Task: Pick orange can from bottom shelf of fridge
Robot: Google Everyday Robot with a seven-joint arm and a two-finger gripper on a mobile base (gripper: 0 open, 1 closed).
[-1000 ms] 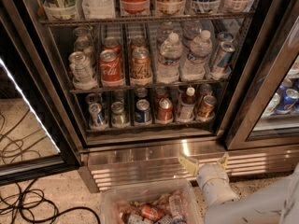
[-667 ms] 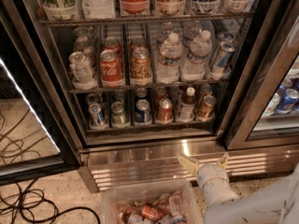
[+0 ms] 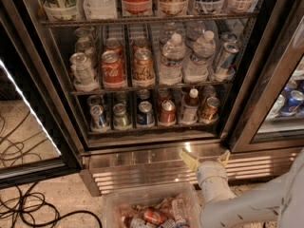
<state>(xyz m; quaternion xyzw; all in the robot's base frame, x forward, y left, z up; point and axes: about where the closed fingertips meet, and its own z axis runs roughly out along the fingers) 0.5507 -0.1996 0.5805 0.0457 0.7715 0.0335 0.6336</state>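
The orange can (image 3: 209, 109) is small and amber with a silver top, and stands at the right end of the bottom shelf (image 3: 152, 127) of the open fridge (image 3: 61, 103). A small white bottle (image 3: 191, 107) is just left of it and a redder can (image 3: 166, 112) further left. My gripper (image 3: 205, 157) is below the shelf, in front of the ribbed steel base panel (image 3: 142, 167), pointing up toward the fridge. Its two pale yellow fingers (image 3: 189, 159) are spread apart and hold nothing. It is clearly below the orange can and apart from it.
The rack above holds Coca-Cola cans (image 3: 112, 69), a larger orange-gold can (image 3: 143, 66) and water bottles (image 3: 172, 58). A clear bin (image 3: 114, 201) of cans and bottles sits on the floor beside my arm. Black cables (image 3: 28, 208) lie at left. The open glass door (image 3: 280, 89) stands at left.
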